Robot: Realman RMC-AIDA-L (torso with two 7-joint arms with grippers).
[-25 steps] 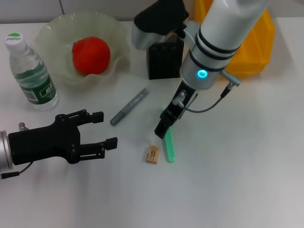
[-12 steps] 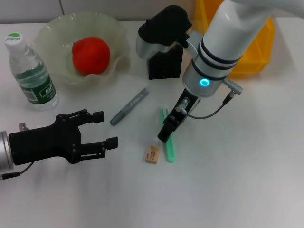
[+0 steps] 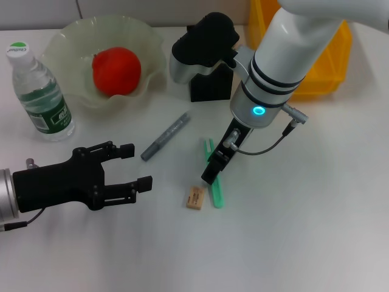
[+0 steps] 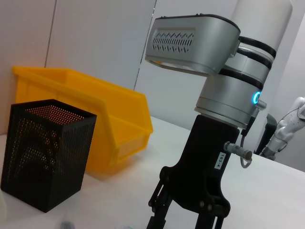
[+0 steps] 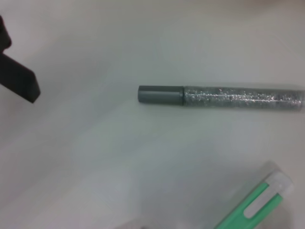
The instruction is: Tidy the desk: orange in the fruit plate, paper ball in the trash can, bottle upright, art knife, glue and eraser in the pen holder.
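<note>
The green art knife lies on the white desk, and my right gripper hangs open right over its far end, fingers pointing down. Beside the knife sits the tan eraser. The grey glue pen lies to the left of them and also shows in the right wrist view, next to the art knife. My left gripper hovers open near the desk's left front, holding nothing. The orange rests in the fruit plate. The bottle stands upright. Behind my right arm is the black pen holder. The paper ball is out of view.
A yellow bin stands at the back right, behind the pen holder. The left wrist view shows my right gripper from the side. Bare desk spreads to the front and right.
My right gripper has come down slightly and shifted toward the front over the art knife, with the wrist turning a little. The left arm has stayed still.
</note>
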